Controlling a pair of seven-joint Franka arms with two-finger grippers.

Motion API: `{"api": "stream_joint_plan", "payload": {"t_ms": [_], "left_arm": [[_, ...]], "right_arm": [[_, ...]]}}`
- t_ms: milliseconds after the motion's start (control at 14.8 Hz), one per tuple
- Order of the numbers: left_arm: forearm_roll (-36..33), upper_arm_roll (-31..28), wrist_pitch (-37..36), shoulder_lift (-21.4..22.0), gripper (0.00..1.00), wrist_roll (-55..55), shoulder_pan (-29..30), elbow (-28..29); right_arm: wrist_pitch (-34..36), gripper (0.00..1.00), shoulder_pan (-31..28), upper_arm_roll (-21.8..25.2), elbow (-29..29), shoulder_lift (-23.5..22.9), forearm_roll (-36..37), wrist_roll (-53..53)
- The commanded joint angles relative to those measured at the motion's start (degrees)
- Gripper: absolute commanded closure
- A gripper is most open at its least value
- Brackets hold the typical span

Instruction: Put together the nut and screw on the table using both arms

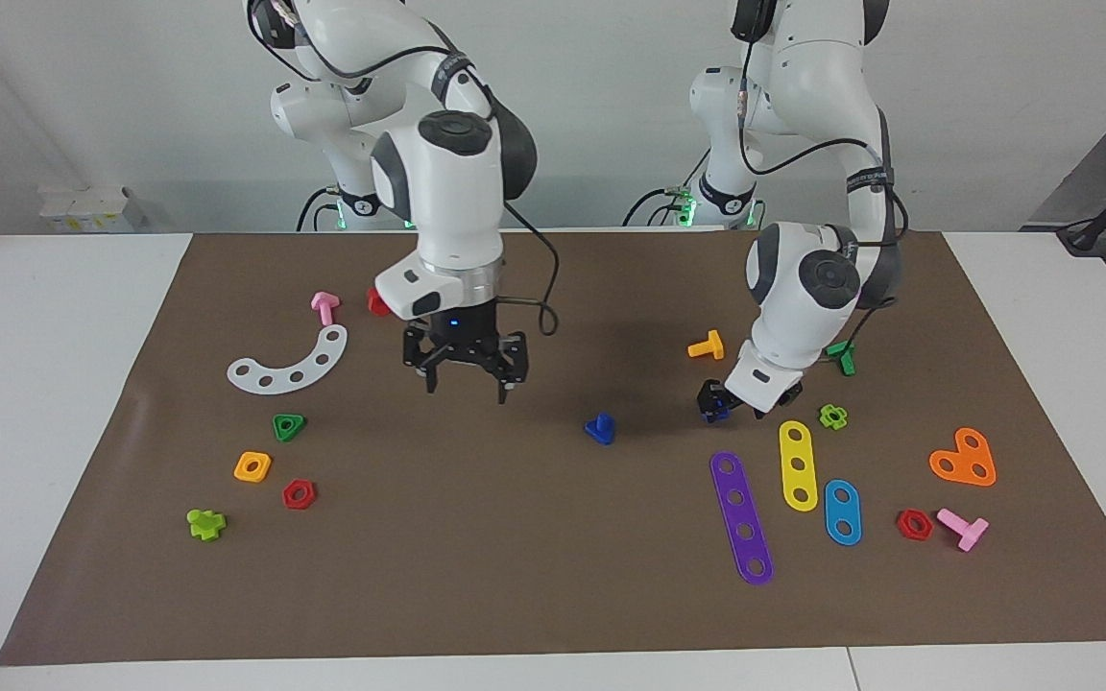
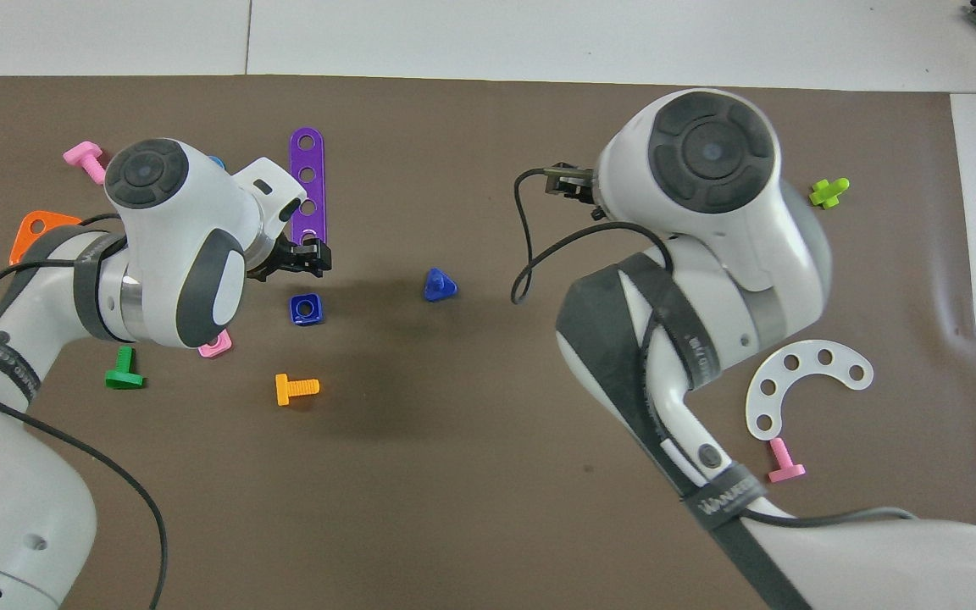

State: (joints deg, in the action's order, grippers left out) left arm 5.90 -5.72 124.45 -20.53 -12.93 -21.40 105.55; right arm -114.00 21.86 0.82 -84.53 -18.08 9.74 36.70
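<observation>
Screw [image 1: 599,428] free on mat, apart from right jaws [image 1: 464,376] – spread, raised; left jaws [image 1: 728,404] at nut [image 2: 306,308], grip unclear.

Blue screw [image 1: 599,428] alone on brown mat [image 1: 515,576], right claw [image 1: 464,379] raised, spread, left claw [image 1: 728,403] at blue nut [image 1: 709,415]

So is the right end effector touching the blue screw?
Apart. The facing view shows the right end effector open above bare mat, and the screw alone toward the left arm.
</observation>
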Motion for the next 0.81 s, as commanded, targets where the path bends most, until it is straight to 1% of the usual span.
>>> {"api": "stream_joint_plan", "payload": {"t_ms": [0,203,339,406,609,677,745], "left_arm": [[-0.01,-1.05,2.29,1.1,0.19,-0.34,-1.89,3.79],[-0.18,-1.14,2.64,1.28,0.23,-0.34,-3.03,6.07],[-0.19,-1.14,2.47,1.28,0.25,-0.25,-3.3,6.16],[-0.27,-1.14,2.29,1.36,0.26,-0.08,-3.3,6.6],[-2.91,-1.05,2.38,1.72,0.29,0.27,-3.21,7.39],[-2.91,-1.05,2.38,1.72,0.3,0.8,-3.03,7.39],[-2.91,-1.05,2.38,1.72,0.31,1.5,-2.77,7.39]], "right_arm": [[4.72,0.0,-7.06,-0.91,-2.65,5.41,-3.83,-8.28],[12.63,0.0,-14.71,-0.82,-2.57,9.63,-6.48,-21.1],[17.64,0.0,-18.5,-0.82,-2.48,11.74,-7.18,-24.47],[20.02,0.0,-19.82,-0.82,-2.22,12.63,-7.36,-25.79],[28.19,0.0,-21.06,-0.29,-0.72,15.43,-7.36,-29.48],[29.87,0.0,-21.94,-0.29,-2.37,17.19,-7.36,-31.23],[29.97,0.0,-22.21,-0.29,-5.0,18.42,-7.36,-31.6]]}}
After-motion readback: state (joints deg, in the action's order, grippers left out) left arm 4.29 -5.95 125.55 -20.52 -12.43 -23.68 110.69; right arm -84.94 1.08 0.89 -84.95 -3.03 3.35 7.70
